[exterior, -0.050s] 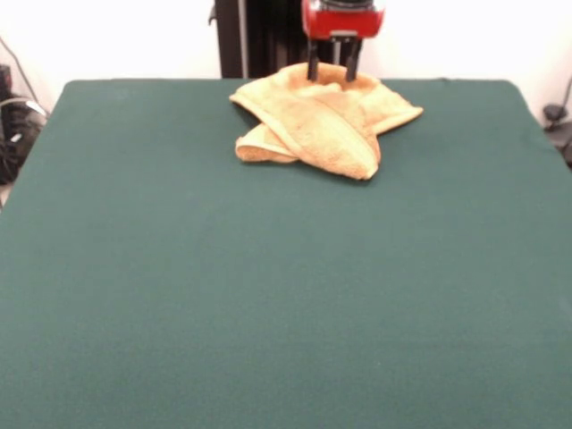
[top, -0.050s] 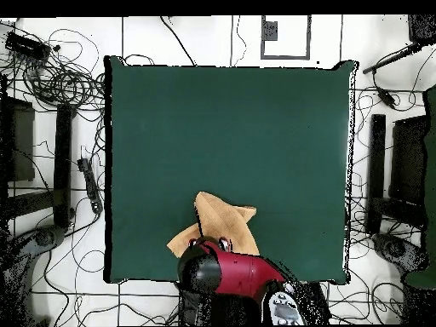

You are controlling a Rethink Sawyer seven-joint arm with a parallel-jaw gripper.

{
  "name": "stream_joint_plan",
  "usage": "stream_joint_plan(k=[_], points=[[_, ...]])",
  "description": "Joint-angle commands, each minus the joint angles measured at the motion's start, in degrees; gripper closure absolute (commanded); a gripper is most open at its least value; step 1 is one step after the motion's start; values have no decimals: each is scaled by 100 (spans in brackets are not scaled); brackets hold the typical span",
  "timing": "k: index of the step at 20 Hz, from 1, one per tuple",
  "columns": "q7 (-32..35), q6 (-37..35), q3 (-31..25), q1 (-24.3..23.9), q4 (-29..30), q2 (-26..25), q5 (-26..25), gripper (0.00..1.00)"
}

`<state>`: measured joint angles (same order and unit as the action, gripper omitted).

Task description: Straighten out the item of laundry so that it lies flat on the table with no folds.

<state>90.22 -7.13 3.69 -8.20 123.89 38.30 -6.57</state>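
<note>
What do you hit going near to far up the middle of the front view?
Bare table → towel, crumpled with folds → gripper, its tips down at the towel's far part.

No legible txt or labels anywhere

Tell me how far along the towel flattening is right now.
Nothing looks finished: the towel lies bunched in overlapping folds near one edge of the table. In hand: the gripper is down at the towel's far side, fingers apart and reaching into the cloth. Left: pulling every fold out until it lies flat.
</note>
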Motion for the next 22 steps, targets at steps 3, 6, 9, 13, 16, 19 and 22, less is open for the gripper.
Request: stream_joint_plan(k=[3, 6, 9, 13, 16, 19, 22], points=[[911, 536, -632, 109, -540, -727, 25, 0], [929, 789, -573, 177, -533, -908, -52, 0], [925, 984, -470, 304, -580, -1097, -107, 0], [1000, 1277, -414, 346, -523, -1309, -122, 0], [975, 1311, -387, 365, -494, -1298, -92, 0], [995, 1174, -419, 321, -370, -1086, -7, 0], [984, 929, -495, 242, -222, -804, 30, 0]])
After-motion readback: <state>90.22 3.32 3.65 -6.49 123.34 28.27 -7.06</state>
